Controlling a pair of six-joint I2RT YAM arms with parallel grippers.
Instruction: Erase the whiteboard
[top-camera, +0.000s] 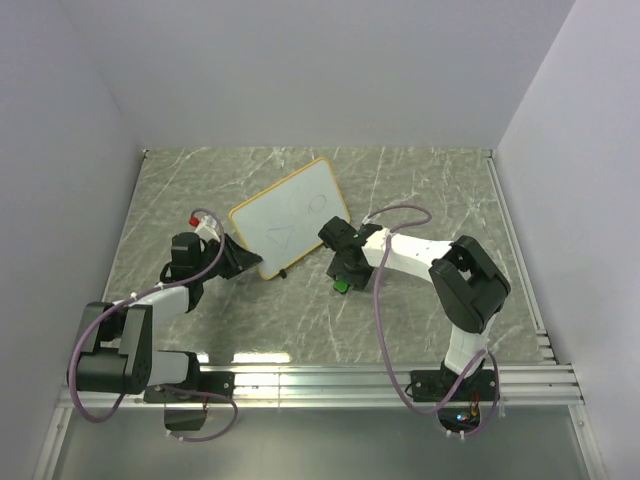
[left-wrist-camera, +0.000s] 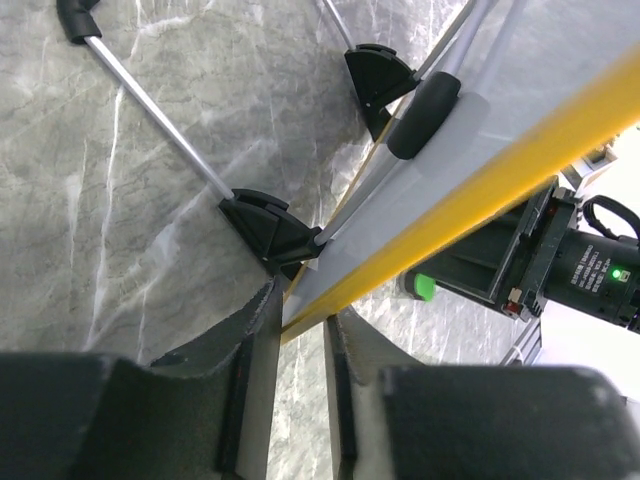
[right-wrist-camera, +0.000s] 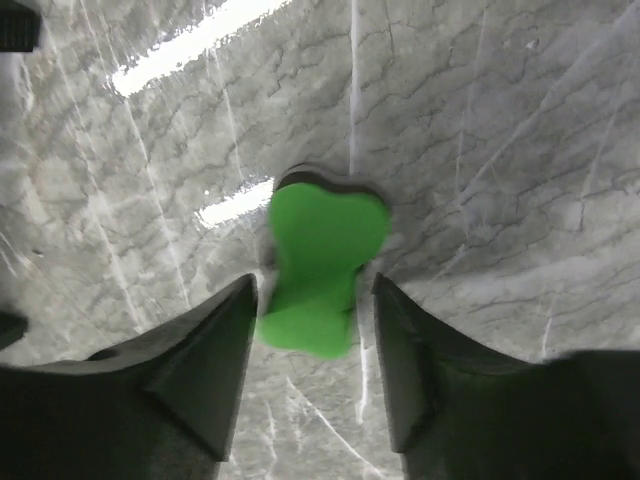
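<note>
The bench (top-camera: 430, 180) is grey marbled stone with pale veins. On it, left of the middle, is the whiteboard (top-camera: 290, 212), a flat white rectangle with a thin yellow frame, rounded corners and faint line drawings. The left pincer (left-wrist-camera: 303, 312) is narrow and clamps the left edge of the frame, close to the black plastic feet (left-wrist-camera: 265, 225). The right pincer (right-wrist-camera: 315, 292) is partly open, astride the small green eraser (right-wrist-camera: 318, 250). This one is bow-tie shaped and lies on the bench, with a slim gap at one finger.
</note>
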